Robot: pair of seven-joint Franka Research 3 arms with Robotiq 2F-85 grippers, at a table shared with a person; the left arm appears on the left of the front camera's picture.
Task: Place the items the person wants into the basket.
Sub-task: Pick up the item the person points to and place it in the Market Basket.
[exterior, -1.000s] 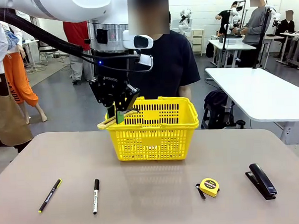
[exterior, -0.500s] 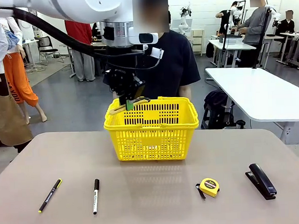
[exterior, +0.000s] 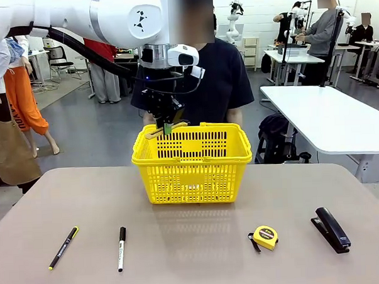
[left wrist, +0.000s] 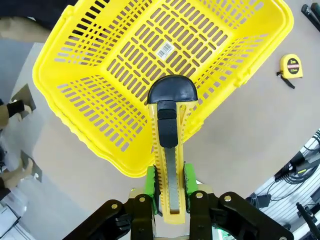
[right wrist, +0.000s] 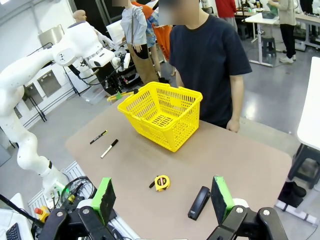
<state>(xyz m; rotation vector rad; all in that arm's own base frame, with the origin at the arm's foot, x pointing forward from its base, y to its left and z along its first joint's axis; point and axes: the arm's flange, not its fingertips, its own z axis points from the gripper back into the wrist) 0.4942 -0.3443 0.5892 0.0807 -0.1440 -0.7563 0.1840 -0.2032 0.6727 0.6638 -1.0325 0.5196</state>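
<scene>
Yellow basket [exterior: 193, 160] sits far on the desk [exterior: 195, 261]. Nearer lie a pen [exterior: 62, 247] and marker [exterior: 121, 248] on the left, a tape measure [exterior: 266, 237] and stapler [exterior: 332, 229] on the right. The left end effector [left wrist: 169, 182] pinches the yellow-and-black knife [left wrist: 169, 150] over the basket's far-left rim. The right end effector [right wrist: 162, 192] is spread wide.

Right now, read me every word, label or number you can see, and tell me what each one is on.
"2m": on the tape measure, left wrist view.
Barcode sticker on the floor of the basket: digits too small to read.
Print on the marker: too small to read.
Print on the pen: too small to read.
</scene>
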